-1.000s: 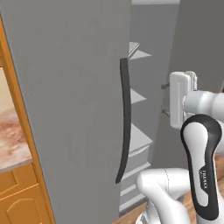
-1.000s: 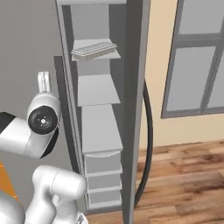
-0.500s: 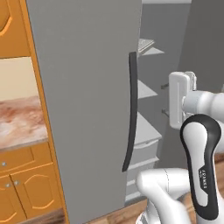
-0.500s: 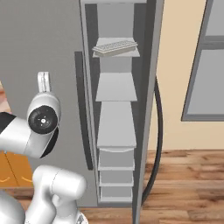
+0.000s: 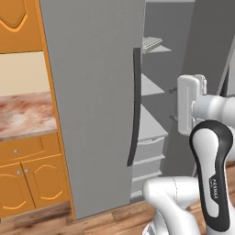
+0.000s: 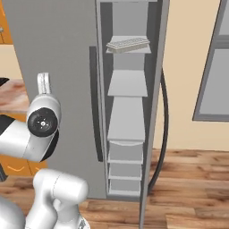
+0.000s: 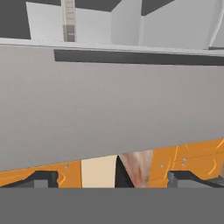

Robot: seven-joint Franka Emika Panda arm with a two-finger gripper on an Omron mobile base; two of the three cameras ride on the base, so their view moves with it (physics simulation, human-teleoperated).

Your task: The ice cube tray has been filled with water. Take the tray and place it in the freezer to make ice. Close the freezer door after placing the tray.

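1 step of the task remained. The ice cube tray (image 6: 128,44) lay on the top shelf (image 6: 129,50) of the freezer (image 5: 98,105), toward its front edge, and the end effector (image 7: 111,177) stood with fingers wide apart, holding nothing. Across the preceding second both base views slid sideways, the cabinets (image 5: 25,183) entering at left: the base had driven, not the objects. The freezer door (image 6: 154,103) still stood open, so closing it was judged the next move.

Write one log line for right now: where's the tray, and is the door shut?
ice cube tray: on top freezer shelf | freezer door: open | tool: open, empty | left: close door
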